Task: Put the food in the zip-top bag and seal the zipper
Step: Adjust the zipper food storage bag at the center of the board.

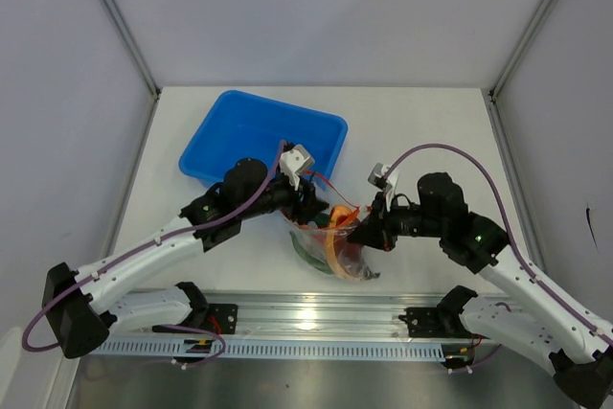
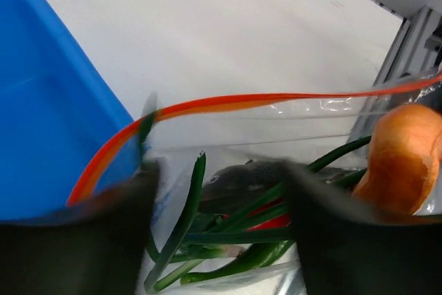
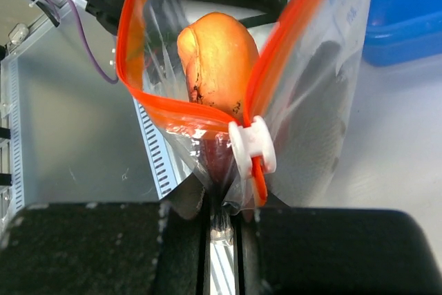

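Note:
The zip-top bag (image 1: 330, 248) hangs open between my two grippers near the table's front. Its orange-red zipper (image 2: 228, 103) gapes in a loop, and the white slider (image 3: 252, 146) sits at the end by my right gripper (image 3: 222, 212). That gripper is shut on the bag's clear corner. Inside the bag lie the thick orange vegetable (image 3: 217, 67), a grey piece (image 2: 238, 177), a red chili (image 2: 276, 220), green onion (image 2: 183, 219) and a green pod (image 2: 235, 264). My left gripper (image 2: 221, 240) stands open at the bag's other end, with blurred fingers (image 2: 76, 240) either side of the plastic.
A blue tray (image 1: 259, 131) stands behind and to the left of the bag, close to my left gripper. An aluminium rail (image 1: 306, 318) with both arm bases runs along the near edge. Grey walls enclose the table's sides and back.

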